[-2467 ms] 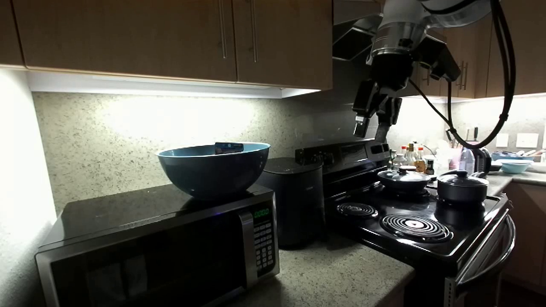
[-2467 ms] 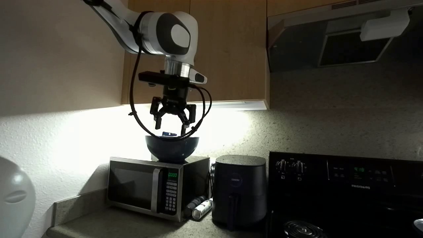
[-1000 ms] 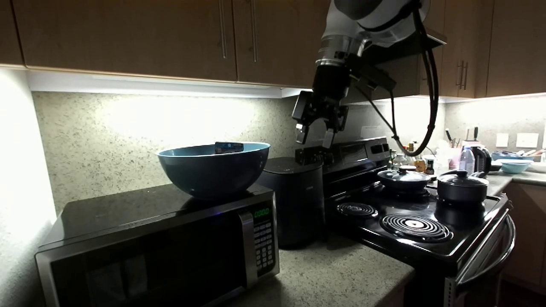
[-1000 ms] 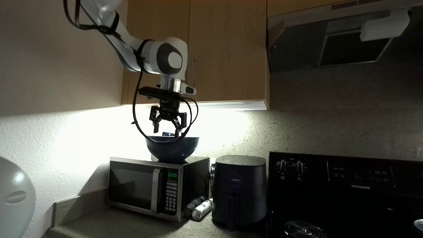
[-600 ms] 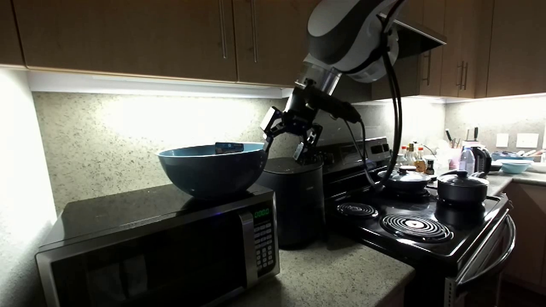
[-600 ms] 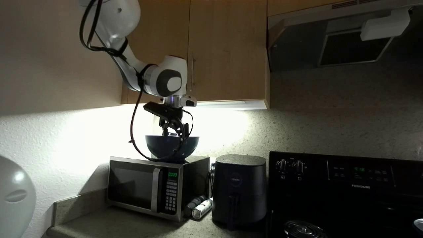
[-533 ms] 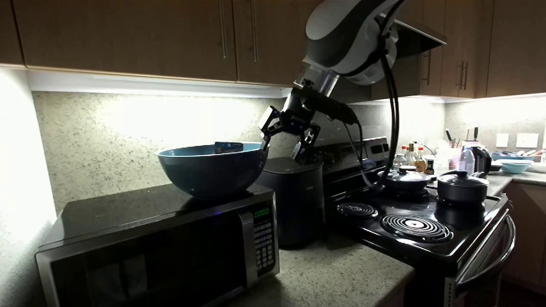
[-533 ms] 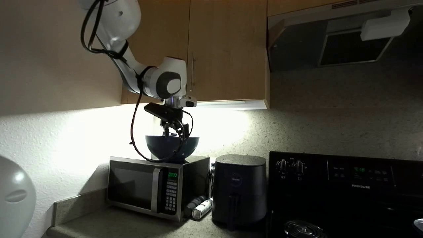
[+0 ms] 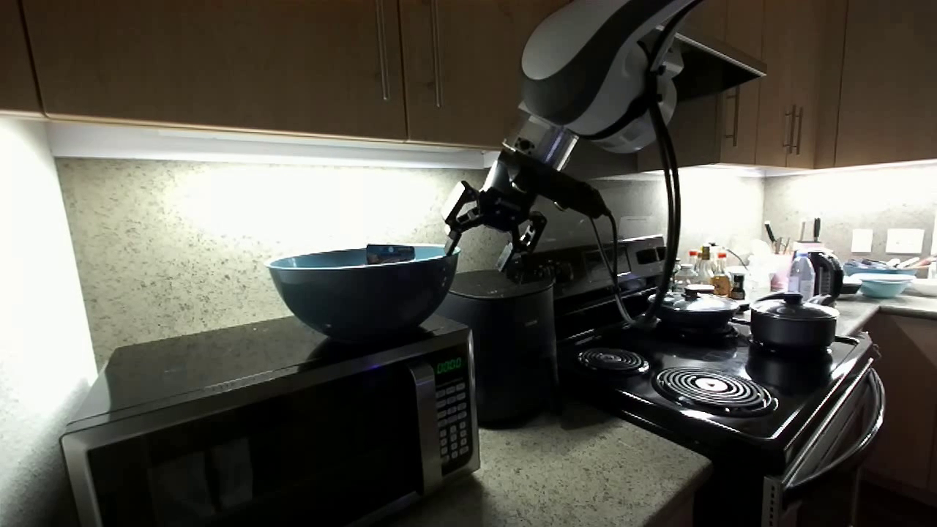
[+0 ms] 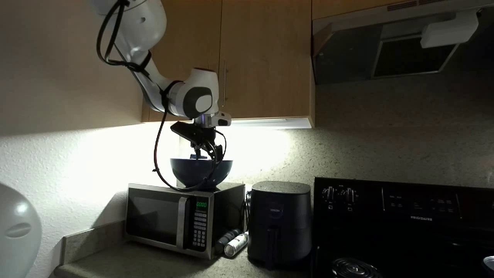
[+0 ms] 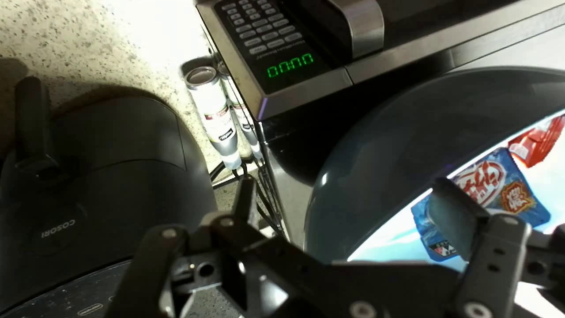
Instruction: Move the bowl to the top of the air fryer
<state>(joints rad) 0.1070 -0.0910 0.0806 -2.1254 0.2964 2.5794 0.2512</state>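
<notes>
The bowl (image 9: 366, 300) was seen upright on the microwave (image 9: 198, 366), just beside the air fryer (image 10: 281, 227). The claw (image 9: 477, 255) was spread wide, nothing gripped: one finger (image 11: 454, 221) was placed over the bowl's inside, the other outside (contact couldn't be told). Step was judged to be the rim grasp. For that, the claw needed to be lowered along the wall's slant, with the blue packet (image 11: 481, 181) kept out of the pinch, then closed firmly and the bowl lifted level, since a one-sided hold was likely to tip it.
</notes>
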